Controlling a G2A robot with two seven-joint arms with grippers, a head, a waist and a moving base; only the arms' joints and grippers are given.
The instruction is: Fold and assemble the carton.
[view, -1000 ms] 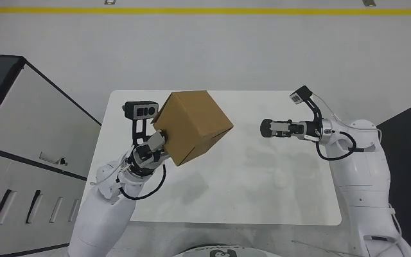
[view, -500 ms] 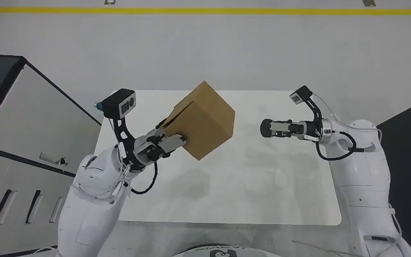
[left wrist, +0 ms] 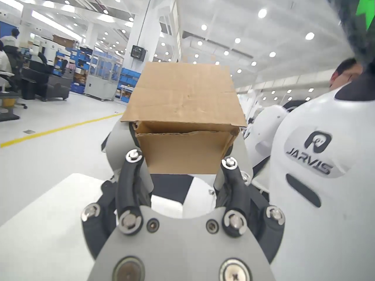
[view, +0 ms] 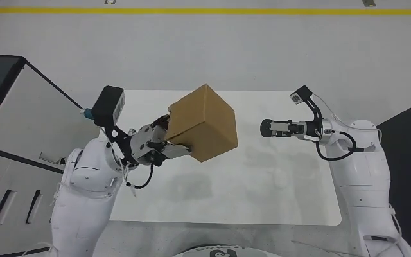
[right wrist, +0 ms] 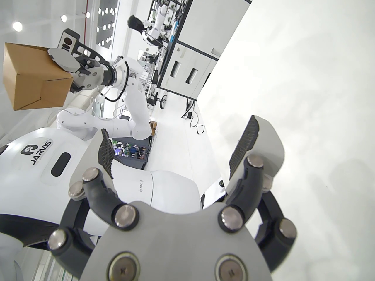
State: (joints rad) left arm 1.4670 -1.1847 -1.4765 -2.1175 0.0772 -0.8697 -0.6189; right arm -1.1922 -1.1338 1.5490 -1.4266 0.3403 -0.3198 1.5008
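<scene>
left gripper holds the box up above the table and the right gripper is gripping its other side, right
Not quite. The left gripper does hold the box above the table, but the right gripper is open, empty and apart from the box, as the top view shows.

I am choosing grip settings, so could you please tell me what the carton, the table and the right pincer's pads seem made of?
The carton: brown matte cardboard, likely corrugated, with creases and a ragged cut edge.
The table: smooth plain white top, perhaps laminate or coated board; the look leaves it open.
The right pincer pads: dark with a fine ridged texture, probably rubber.
</scene>
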